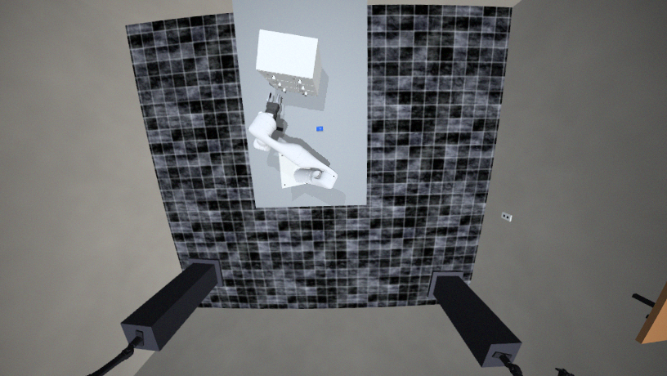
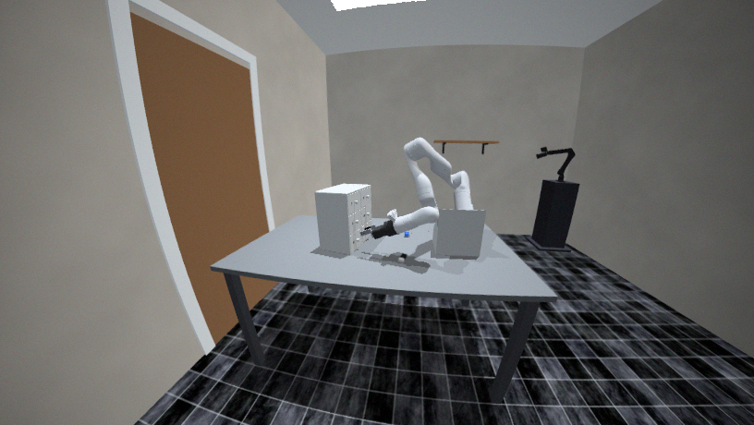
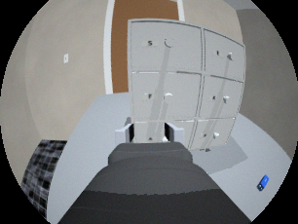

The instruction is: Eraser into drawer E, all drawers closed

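Observation:
The white chest stands upright with six drawers in two columns, all looking pushed in. Its small letters are hard to read; I cannot tell surely which is E. My gripper is open and empty, low before the left column. The bottom-left knob shows beyond and between the fingers, nearer the right one. A small dark-and-white thing, perhaps the eraser, lies on the table under the arm. Its dark part shows beside the wrist in the top view.
A small blue thing lies on the table, right of the gripper in the wrist view. Knobs stick out of the other drawers, including the middle-left knob above the gripper. A white block stands at the arm's base.

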Controlling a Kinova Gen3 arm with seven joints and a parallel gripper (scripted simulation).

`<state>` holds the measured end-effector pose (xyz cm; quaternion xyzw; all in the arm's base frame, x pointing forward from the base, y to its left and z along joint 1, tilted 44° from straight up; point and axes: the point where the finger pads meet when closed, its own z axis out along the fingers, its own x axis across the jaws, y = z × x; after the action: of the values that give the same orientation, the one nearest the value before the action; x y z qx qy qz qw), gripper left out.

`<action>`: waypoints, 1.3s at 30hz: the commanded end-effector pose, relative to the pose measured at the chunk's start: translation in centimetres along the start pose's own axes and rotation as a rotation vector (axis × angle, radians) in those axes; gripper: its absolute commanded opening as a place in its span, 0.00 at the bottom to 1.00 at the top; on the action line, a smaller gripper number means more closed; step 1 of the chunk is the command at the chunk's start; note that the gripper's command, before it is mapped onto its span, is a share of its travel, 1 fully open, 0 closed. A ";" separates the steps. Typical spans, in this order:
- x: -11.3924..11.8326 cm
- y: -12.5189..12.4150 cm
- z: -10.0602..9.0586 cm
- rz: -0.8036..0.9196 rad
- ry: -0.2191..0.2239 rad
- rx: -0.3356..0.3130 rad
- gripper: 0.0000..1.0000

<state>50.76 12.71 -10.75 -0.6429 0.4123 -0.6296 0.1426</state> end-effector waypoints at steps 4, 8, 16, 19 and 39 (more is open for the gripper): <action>0.0 -1.0 -0.4 0.013 -0.001 -0.037 1.00; 0.0 -1.0 -0.5 0.013 -0.001 -0.055 1.00; 0.0 -1.5 -1.2 0.013 -0.001 -0.136 1.00; 0.0 -1.6 -1.5 0.013 -0.002 -0.170 1.00; 0.0 -2.7 -3.3 0.013 -0.003 -0.373 1.00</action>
<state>48.14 14.90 -9.12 -0.6617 0.5175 -0.5422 0.0191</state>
